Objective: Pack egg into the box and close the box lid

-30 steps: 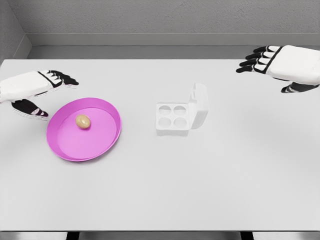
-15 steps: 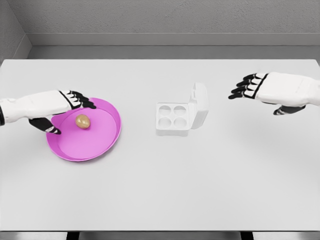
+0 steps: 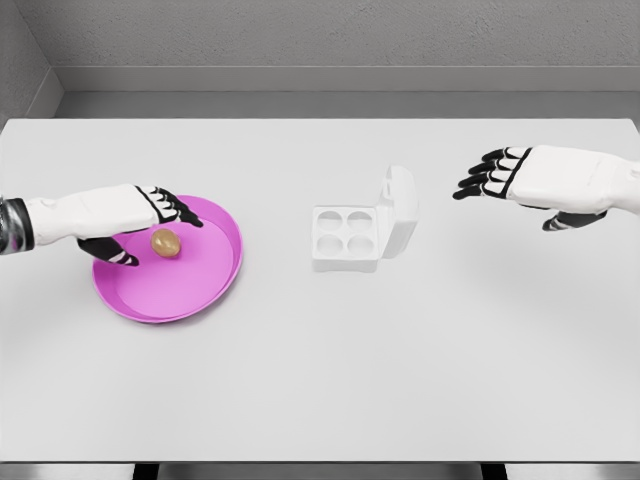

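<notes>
Left robot hand [image 3: 130,218]: over the pink plate [image 3: 205,285], fingers spread around but not closed on the egg [image 3: 165,242], which lies in the plate's far half. Box [image 3: 345,238]: mid-table [image 3: 320,380], four cups vacant, lid [image 3: 398,210] upright at right. Right robot hand [image 3: 520,178]: far right, fingers loosely extended, holding nothing.
</notes>
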